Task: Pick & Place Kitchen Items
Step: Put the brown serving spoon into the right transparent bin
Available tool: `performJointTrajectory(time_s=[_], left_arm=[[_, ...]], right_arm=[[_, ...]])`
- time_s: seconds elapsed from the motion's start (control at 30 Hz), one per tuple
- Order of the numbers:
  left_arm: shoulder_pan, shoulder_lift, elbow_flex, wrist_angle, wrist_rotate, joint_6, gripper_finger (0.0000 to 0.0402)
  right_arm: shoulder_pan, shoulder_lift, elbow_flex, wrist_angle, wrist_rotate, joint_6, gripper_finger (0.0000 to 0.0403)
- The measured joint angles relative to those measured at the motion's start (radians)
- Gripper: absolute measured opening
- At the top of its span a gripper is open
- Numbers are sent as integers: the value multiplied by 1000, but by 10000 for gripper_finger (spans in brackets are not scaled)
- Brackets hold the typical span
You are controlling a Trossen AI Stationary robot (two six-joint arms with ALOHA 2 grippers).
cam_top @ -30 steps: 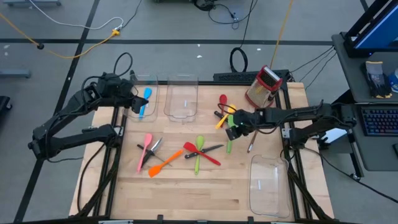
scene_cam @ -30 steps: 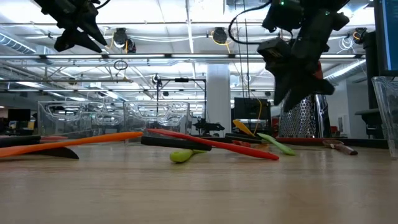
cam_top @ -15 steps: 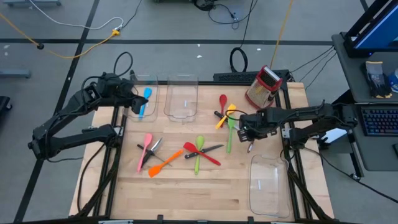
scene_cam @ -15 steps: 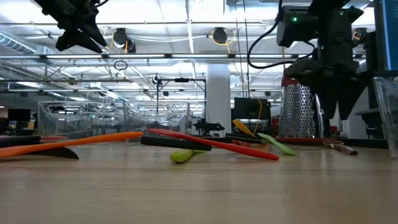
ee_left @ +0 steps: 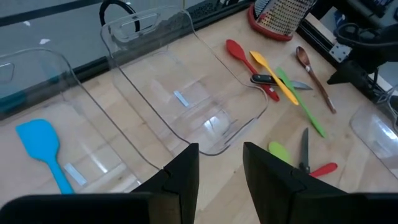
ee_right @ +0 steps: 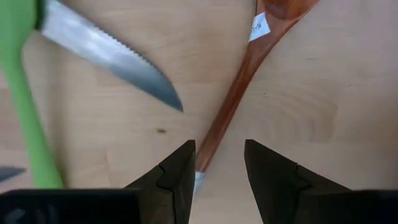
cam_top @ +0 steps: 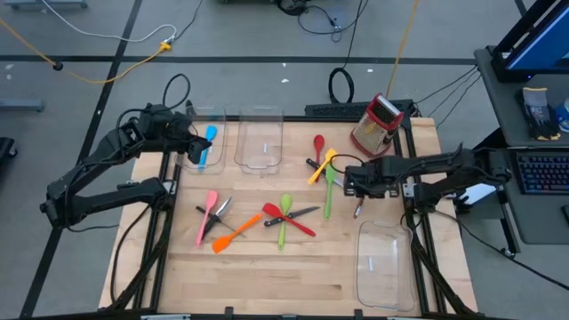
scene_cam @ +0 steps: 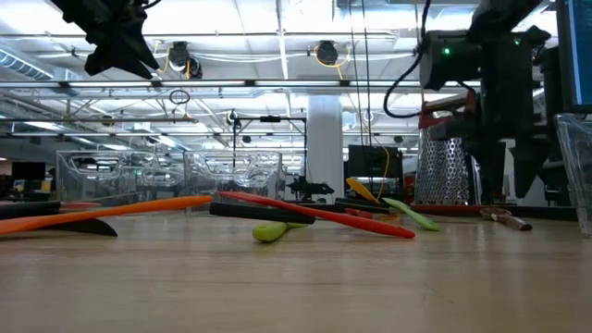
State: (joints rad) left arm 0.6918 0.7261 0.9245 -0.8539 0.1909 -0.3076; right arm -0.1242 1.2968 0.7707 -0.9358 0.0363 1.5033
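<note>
My right gripper (cam_top: 354, 185) (ee_right: 217, 168) is open and points down a little above the table, its fingers on either side of the wooden spoon's handle (ee_right: 227, 106) without touching it. The wooden spoon (cam_top: 360, 203) lies flat on the table beside a steel knife blade (ee_right: 109, 53) and a green spatula (cam_top: 327, 191). My left gripper (cam_top: 191, 147) (ee_left: 221, 165) is open and empty, held high over the far-left clear bin (cam_top: 203, 120), where a blue spatula (cam_top: 206, 147) lies. Red, yellow, pink, orange and green utensils lie across the table's middle.
A second clear bin (cam_top: 260, 142) stands at the far edge and a third (cam_top: 384, 258) at the near right. The red-and-silver box grater (cam_top: 378, 124) stands at the far right. Pink (cam_top: 207, 213) and orange (cam_top: 233, 236) spatulas, a red spatula (cam_top: 289, 220) and a green spoon (cam_top: 284, 213) lie mid-table.
My right gripper has gone toward the table's right edge, from above the green spatula to above the wooden spoon, has turned to point straight down and has come a little lower. The utensils have not moved.
</note>
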Motion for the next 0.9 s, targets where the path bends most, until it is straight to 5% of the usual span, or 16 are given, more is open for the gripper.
performJointTrajectory(time_s=[0.4, 0.9], left_arm=[[0, 0, 0, 0, 0, 21, 129], [0, 0, 0, -1, 1, 34, 129]], right_arm=[[0, -4, -190, 209, 72, 130, 130], [0, -202, -175, 130, 80, 212, 130]])
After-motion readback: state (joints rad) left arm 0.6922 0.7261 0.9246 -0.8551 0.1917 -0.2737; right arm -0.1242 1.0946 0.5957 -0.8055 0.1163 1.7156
